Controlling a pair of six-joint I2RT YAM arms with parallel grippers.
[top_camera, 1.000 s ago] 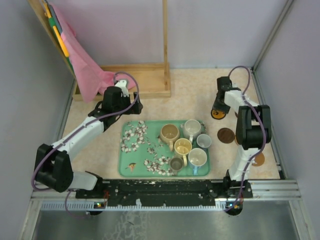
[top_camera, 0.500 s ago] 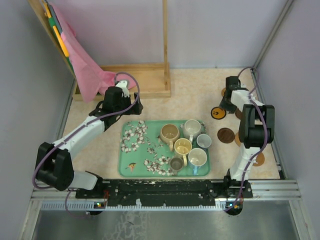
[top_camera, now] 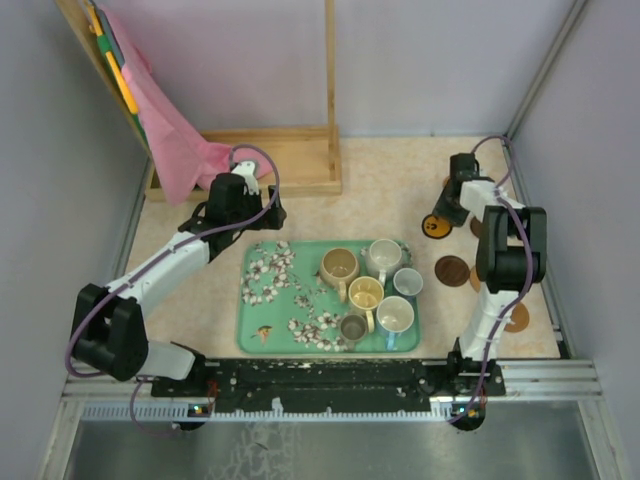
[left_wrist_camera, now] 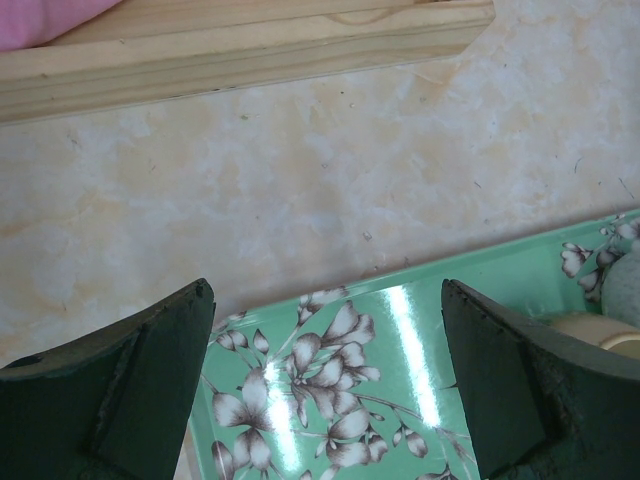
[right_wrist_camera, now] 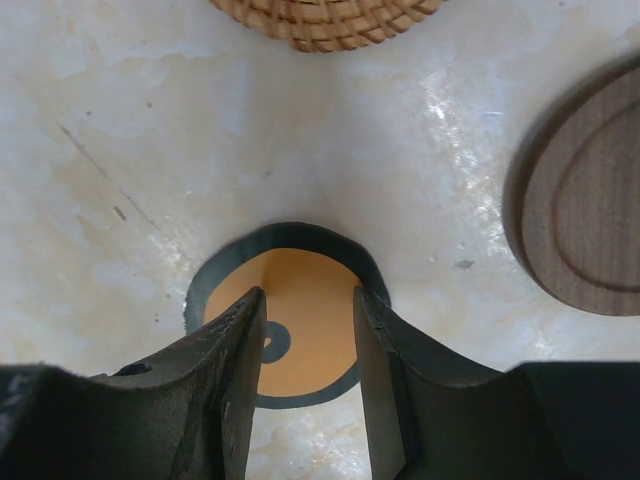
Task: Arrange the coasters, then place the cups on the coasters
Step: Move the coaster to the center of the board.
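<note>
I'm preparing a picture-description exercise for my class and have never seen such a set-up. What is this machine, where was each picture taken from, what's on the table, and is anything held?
These are two robot arms bolted at the near edge of a table. The overhead picture shows both, the left arm and the right arm. The other two pictures come from cameras on their wrists; the dark shapes at the bottom are the fingers. A green floral tray carries six mugs, and a dark brown coaster lies beside it near the right arm. The left gripper is open and empty, above the tray's far edge. The right gripper points down at an orange coaster, with a woven coaster beyond; its fingers are narrowed, but whether they grip it is unclear.
</note>
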